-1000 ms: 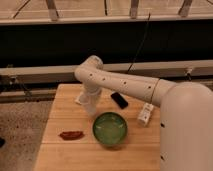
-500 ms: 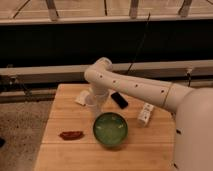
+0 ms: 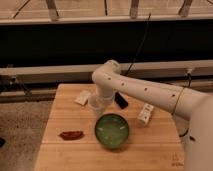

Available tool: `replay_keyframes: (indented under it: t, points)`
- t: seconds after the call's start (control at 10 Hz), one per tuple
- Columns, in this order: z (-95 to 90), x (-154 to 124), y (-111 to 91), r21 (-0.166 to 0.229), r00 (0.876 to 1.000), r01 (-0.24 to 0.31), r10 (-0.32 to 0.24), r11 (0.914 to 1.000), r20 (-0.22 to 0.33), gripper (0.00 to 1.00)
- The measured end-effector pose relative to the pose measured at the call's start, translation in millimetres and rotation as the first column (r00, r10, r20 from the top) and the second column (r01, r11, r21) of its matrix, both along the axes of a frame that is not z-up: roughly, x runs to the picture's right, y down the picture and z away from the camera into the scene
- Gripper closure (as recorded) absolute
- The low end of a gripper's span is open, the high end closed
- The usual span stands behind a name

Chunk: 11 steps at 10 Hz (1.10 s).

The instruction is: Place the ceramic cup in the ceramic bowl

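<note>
The ceramic cup [image 3: 96,105] is small, white and tapered. It hangs just beyond the far left rim of the ceramic bowl [image 3: 112,131], which is round, green inside and sits on the wooden table near its front. My gripper [image 3: 99,98] comes down from the white arm [image 3: 145,90] and is shut on the cup, holding it a little above the table. The fingers are mostly hidden behind the wrist and the cup.
A red-brown flat object [image 3: 71,135] lies left of the bowl. A white rectangular box [image 3: 145,113] stands right of the bowl. A black object [image 3: 121,101] and a small white packet [image 3: 83,97] lie further back. The table [image 3: 60,155] ends at left and front edges.
The arm has swung slightly right, carrying the cup along just behind the bowl's rim. The bowl has shifted slightly and the other items have not moved.
</note>
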<state>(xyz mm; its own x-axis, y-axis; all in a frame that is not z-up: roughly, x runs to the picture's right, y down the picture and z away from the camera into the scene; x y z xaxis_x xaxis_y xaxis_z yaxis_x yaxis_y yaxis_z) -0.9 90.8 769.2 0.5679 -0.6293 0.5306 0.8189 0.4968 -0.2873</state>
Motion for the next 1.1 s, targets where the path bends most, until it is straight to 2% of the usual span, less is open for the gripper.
replay_keyframes:
  t: [0.5, 1.1]
  points:
    - [-18.0, 20.2, 11.8, -0.015, 1.0, -0.014, 0.015, 0.9998, 0.017, 0.99]
    - [-38.0, 46.2, 37.8, -0.033, 0.999, -0.032, 0.034, 0.9989, 0.04, 0.99]
